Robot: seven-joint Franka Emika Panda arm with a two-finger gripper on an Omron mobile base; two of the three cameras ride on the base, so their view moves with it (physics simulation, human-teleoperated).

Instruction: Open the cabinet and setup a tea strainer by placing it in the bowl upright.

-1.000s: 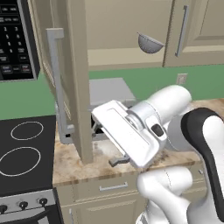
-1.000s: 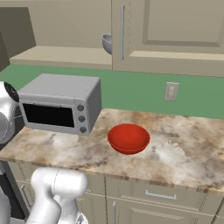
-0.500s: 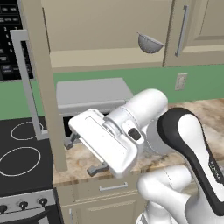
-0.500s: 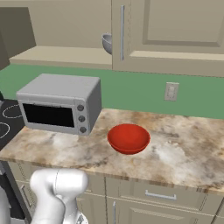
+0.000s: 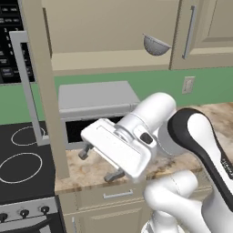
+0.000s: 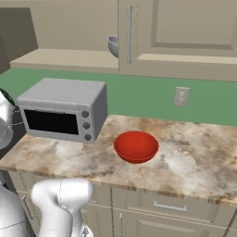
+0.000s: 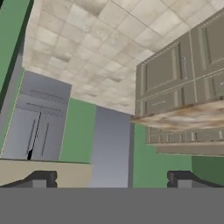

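Strainer (image 5: pixel 156 44) is sitting grey and tilted toward the right end of the open cabinet (image 5: pixel 113 27) shelf, and we are judging that a careless reach could be knocking it off the ledge or clipping the swung-out door (image 5: pixel 43 86). We are seeing the gripper (image 5: pixel 96 164) hanging low over the counter (image 6: pixel 185 157) with its fingers spread wide apart and holding nothing, well apart from the strainer. We are noting the red bowl (image 6: pixel 136 146) waiting empty on the counter beside the toaster oven (image 6: pixel 62 109), so a tipped drop there is risking a strainer not landing upright.
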